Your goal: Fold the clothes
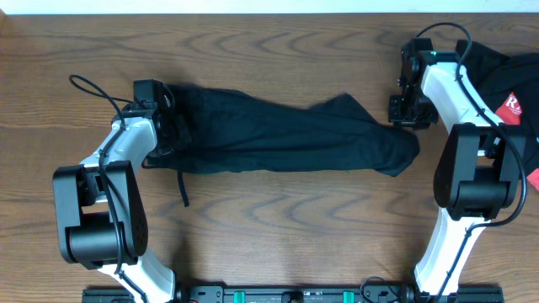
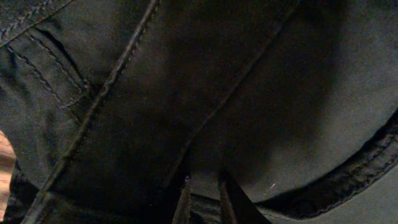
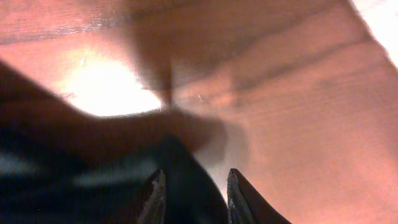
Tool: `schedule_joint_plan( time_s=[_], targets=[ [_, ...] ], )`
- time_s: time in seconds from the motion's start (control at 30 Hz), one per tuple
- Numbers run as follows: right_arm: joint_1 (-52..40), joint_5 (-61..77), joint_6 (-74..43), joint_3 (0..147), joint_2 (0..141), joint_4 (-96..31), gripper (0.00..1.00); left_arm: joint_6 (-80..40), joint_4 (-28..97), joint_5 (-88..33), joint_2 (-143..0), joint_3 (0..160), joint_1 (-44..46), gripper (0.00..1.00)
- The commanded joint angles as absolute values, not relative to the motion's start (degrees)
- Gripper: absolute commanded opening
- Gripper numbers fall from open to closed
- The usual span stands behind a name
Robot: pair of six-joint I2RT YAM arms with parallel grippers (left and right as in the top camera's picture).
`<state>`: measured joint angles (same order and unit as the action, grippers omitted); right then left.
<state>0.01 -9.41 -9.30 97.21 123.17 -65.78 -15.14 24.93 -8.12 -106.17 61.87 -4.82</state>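
The wooden table (image 1: pixel 269 244) carried the clothes (image 1: pixel 278 135), one long black garment stretched left to right across its middle (a thin cord (image 1: pixel 183 189) trailed from the left end onto bare wood). A black-and-red garment (image 1: pixel 505 80) lay at the far right edge.

The left arm (image 1: pixel 126 147) and right arm (image 1: pixel 444 86) share one look: glossy white shells on the long links, bulky matt black housings at the joints. A thin black cable (image 1: pixel 87 82) loops loose off each (the right one arcs widest). The left gripper (image 2: pixel 204 182) and right gripper (image 3: pixel 194 175) have dark, narrow, tapering fingers (image 3: pixel 155 196) with paler inner edges. A black rail (image 1: pixel 286 295) with green marks spans the bases.
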Motion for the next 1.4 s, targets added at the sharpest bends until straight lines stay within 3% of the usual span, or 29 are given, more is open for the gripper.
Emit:
schedule_joint_plan(
  time_s=[0.0, 0.23, 0.37, 0.6, 1.2, 1.37],
  targets=[
    [-0.9, -9.6, -12.4, 104.0, 121.2, -69.6, 0.3, -14.6, 25.9, -4.4, -107.4, 60.8, -5.7, 0.19],
    [-2.6, 9.4, -6.7, 109.8, 117.2, -71.7, 0.33, -14.6, 25.9, -4.4, -107.4, 60.8, -5.7, 0.18],
    [-3.4, 10.0, -6.6, 108.7, 118.1, -67.1, 0.39, -14.6, 25.9, -4.4, -107.4, 60.8, -5.7, 0.19],
    [-4.2, 14.2, -7.2, 104.9, 122.2, -56.6, 0.38, -14.6, 25.9, -4.4, -107.4, 60.8, -5.7, 0.19],
    [-9.1, 5.3, -8.3, 104.9, 133.3, -56.6, 0.38, -14.6, 25.9, -4.4, -107.4, 60.8, -5.7, 0.19],
    [-9.0, -0.3, -10.9, 104.9, 133.4, -58.3, 0.28, -14.6, 25.9, -4.4, -107.4, 60.8, -5.7, 0.19]
  ],
)
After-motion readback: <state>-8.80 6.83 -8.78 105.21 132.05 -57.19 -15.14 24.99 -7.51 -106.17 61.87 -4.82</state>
